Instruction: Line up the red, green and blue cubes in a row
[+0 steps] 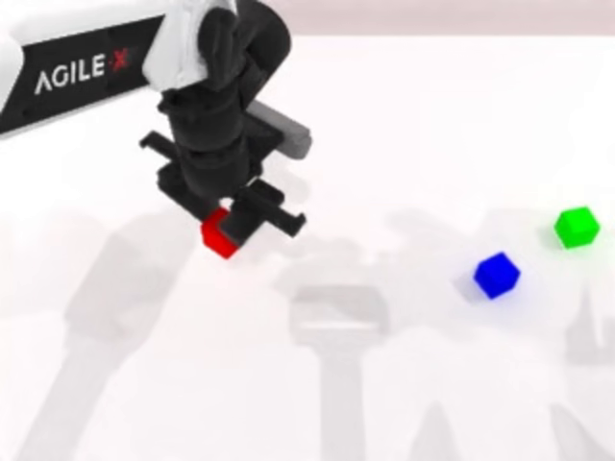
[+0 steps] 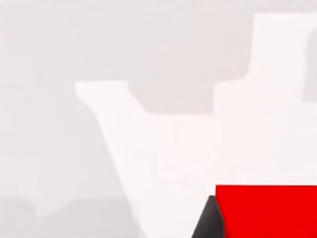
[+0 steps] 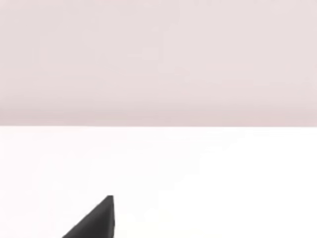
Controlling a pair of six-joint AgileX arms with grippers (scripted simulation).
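The left gripper (image 1: 231, 223) is on the left part of the table (image 1: 404, 115), and the red cube (image 1: 220, 236) sits between its fingers. In the left wrist view the red cube (image 2: 267, 210) fills the corner right against one dark fingertip (image 2: 210, 220), so I judge the fingers are clenched on it; whether it is lifted or rests on the table I cannot tell. The blue cube (image 1: 497, 275) lies on the right side, and the green cube (image 1: 578, 228) is near it, a little farther and more to the right. These two are apart from each other and well apart from the red one. No row exists yet, so most of the work is left. Of the right gripper only a dark tip (image 3: 96, 220) shows, and I cannot tell its state.
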